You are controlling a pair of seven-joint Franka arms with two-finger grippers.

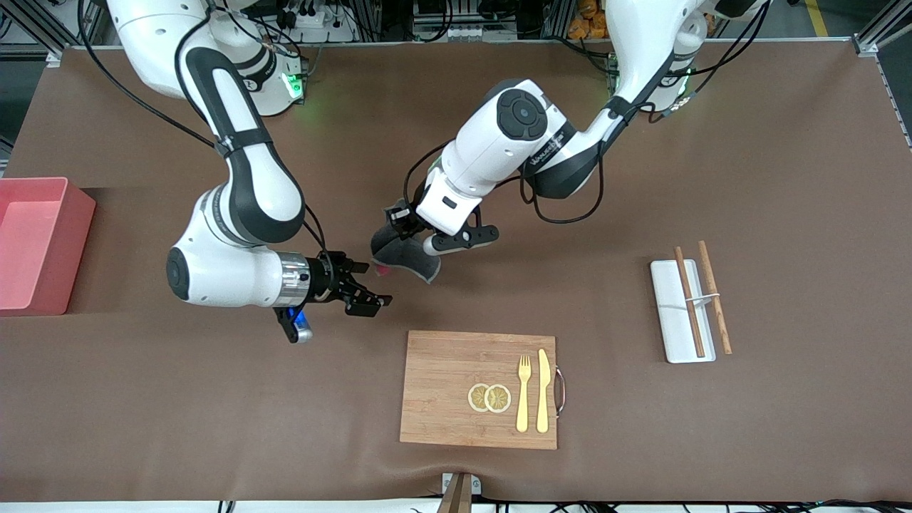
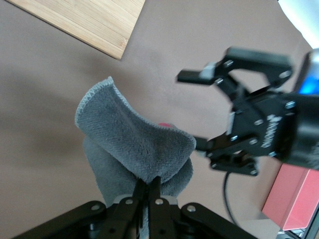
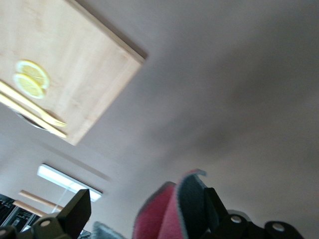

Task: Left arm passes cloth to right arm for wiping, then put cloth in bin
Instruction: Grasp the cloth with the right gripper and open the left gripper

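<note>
My left gripper (image 1: 388, 239) pinches the cloth (image 1: 407, 258) tight; my right gripper (image 1: 367, 285) gapes wide at its eight o'clock. Risk — I release early and the cloth drops.

The cloth (image 1: 410, 255) is dark grey with a red-pink underside. The bin (image 1: 39, 242) is pink. The table (image 1: 784, 178) is brown. The cutting board (image 1: 456, 370) is light wood with visible grain. The fork (image 1: 524, 392) and knife (image 1: 543, 390) are yellow.
</note>
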